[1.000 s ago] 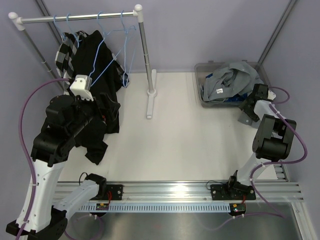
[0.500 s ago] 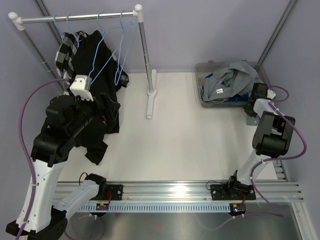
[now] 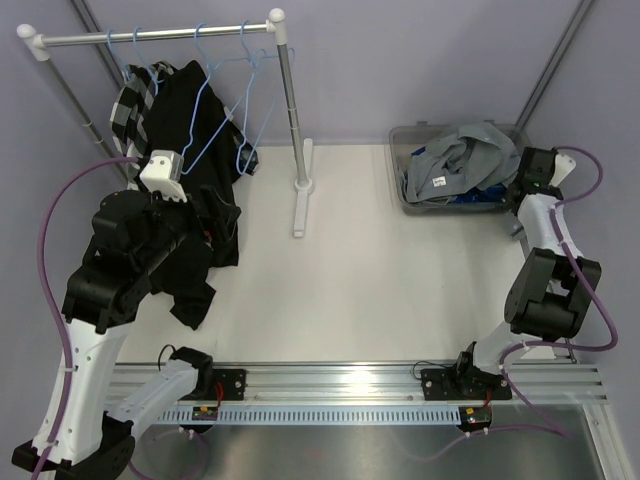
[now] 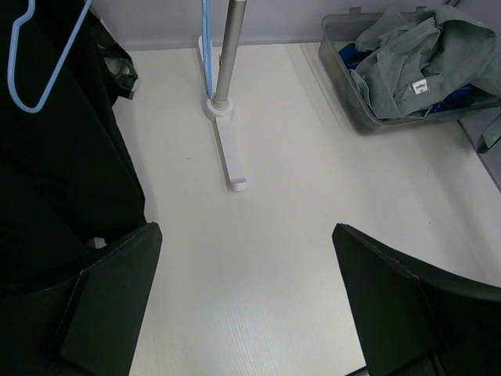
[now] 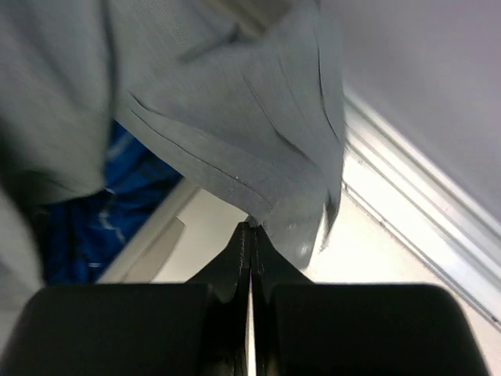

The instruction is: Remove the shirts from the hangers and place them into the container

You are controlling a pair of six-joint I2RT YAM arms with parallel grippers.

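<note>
Overhead: the right gripper [image 3: 532, 172] has snapped closed and risen to the three o'clock edge of the clear greyish plastic tub [image 3: 397, 150].

Left wrist: the left gripper [image 4: 246, 266] gapes wide and empty, with the plain black shirt [image 4: 55, 157] at nine o'clock.

Right wrist: the fingertips seem to pinch the hem of the plain grey fabric shirt [image 5: 219, 94], probably to tuck it in.

Four shirts [image 3: 190, 130], four light-blue hangers [image 4: 207, 31], one clear container [image 4: 341, 63], one metal rail [image 3: 160, 36], two robot arms [image 3: 120, 260].

No legible print on grey shirt [image 4: 391, 63] tag [image 4: 420, 87]
</note>
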